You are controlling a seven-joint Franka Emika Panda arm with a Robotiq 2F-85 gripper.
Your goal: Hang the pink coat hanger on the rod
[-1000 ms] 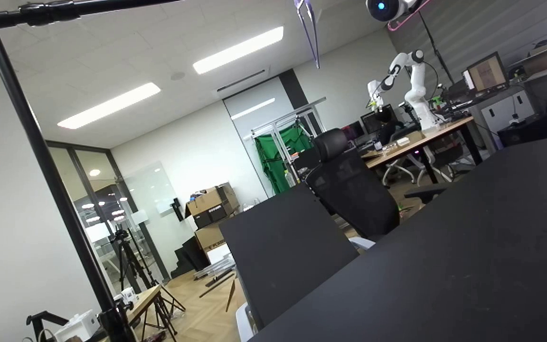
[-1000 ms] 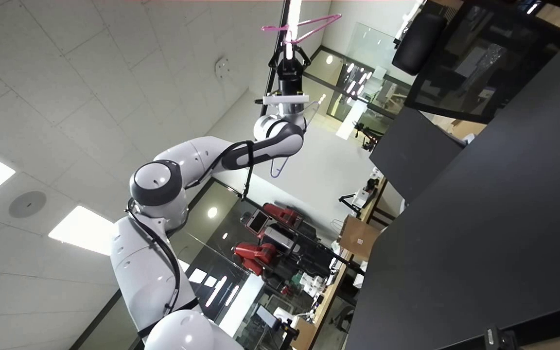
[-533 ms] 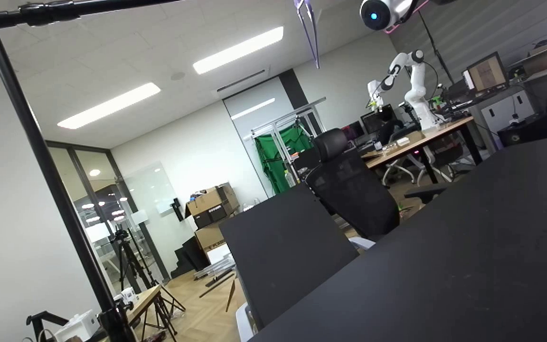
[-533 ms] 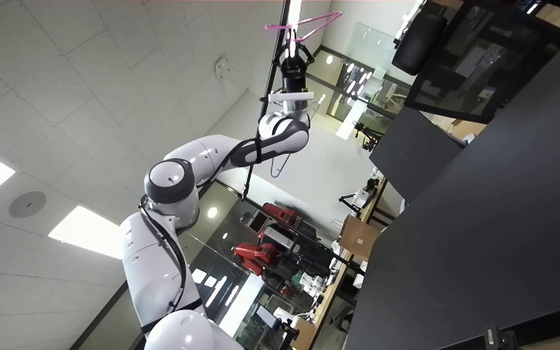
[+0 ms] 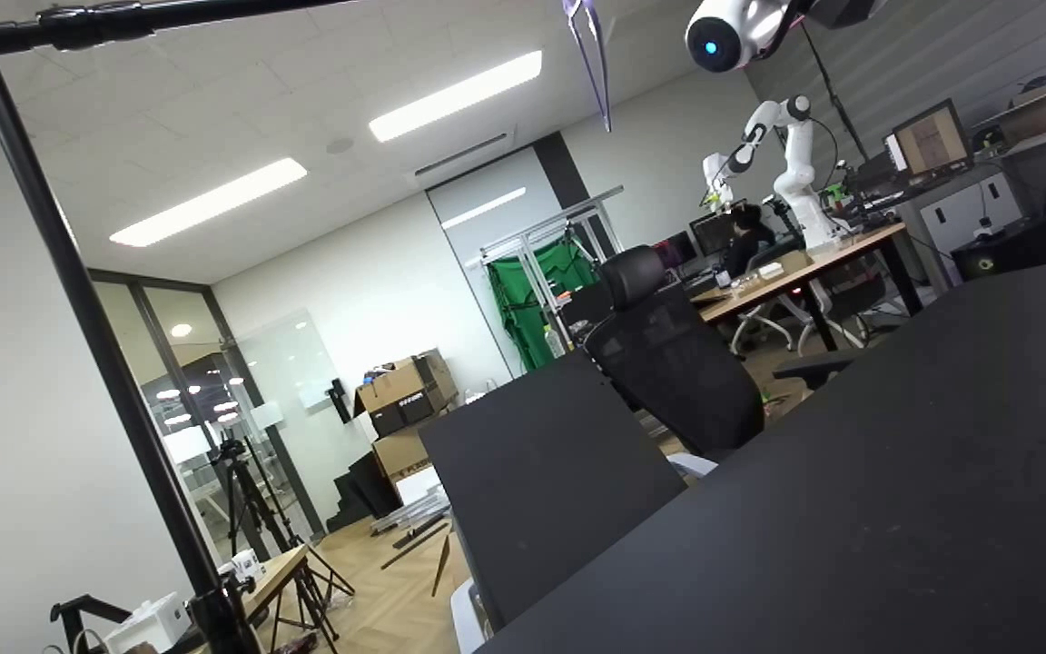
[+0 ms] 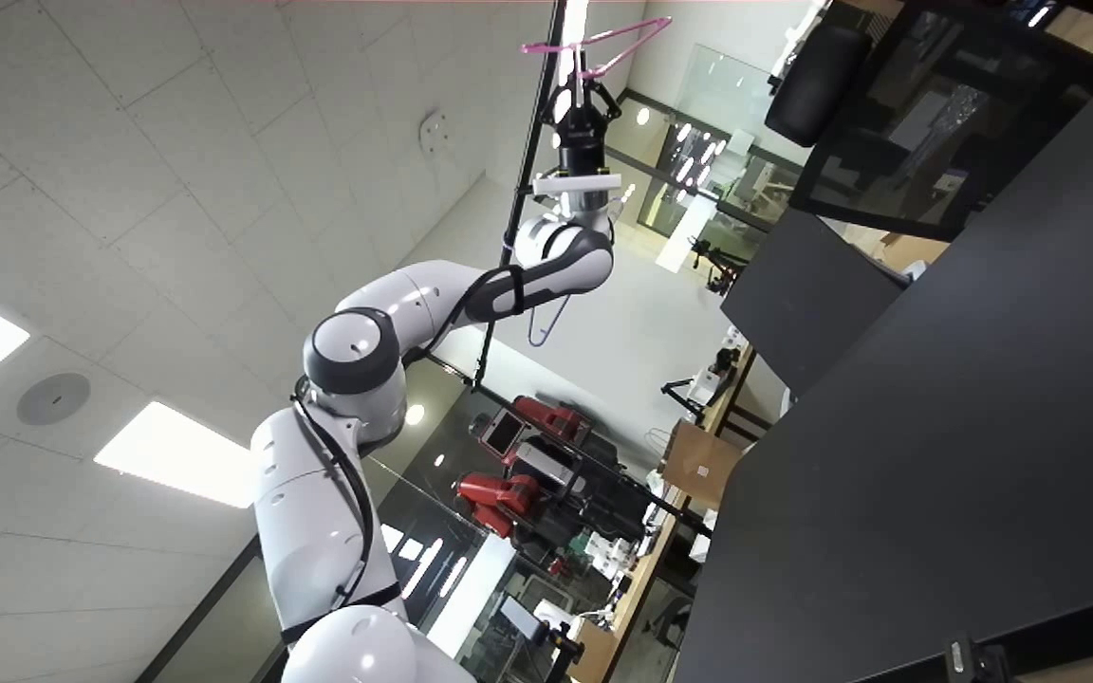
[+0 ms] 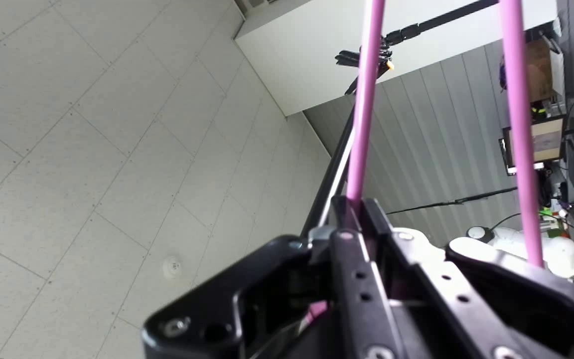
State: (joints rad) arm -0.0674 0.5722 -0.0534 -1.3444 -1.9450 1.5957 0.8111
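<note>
My gripper (image 7: pixel 358 210) pinches the pink coat hanger (image 7: pixel 363 112) — grasp done; hooking it onto the rod (image 7: pixel 331 182) beyond my grip and letting go seem left.

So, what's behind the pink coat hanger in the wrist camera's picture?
Behind the pink coat hanger are the grey ribbed wall, part of the black rod and a monitor. It hides narrow strips of these; whatever lies behind the gripped part is covered by the hand.
</note>
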